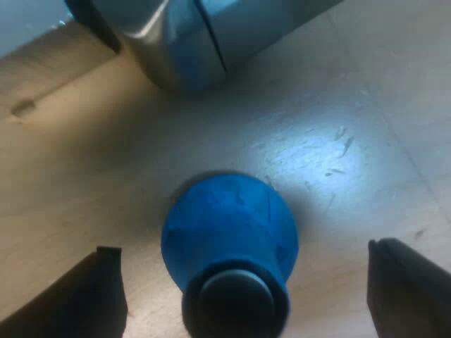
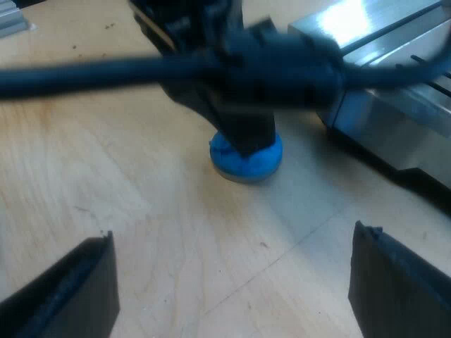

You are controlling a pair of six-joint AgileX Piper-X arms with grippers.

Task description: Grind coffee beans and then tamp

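Your left gripper [image 1: 243, 248] hangs right over the blue tamper [image 1: 229, 232] with its fingers wide apart on either side. It looks lined up for a grab, but nothing's clamped yet. The tamper stands upright on the wooden surface [image 2: 106, 162], just beside the espresso machine [image 2: 384, 84]. Your right gripper [image 2: 231, 239] is spread open too, empty, a bit away from the tamper. Mind the machine's metal body, it's close to where you'd lift.

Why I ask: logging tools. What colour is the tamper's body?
Blue tamper body, dark round knob on top; left wrist view shows it best.
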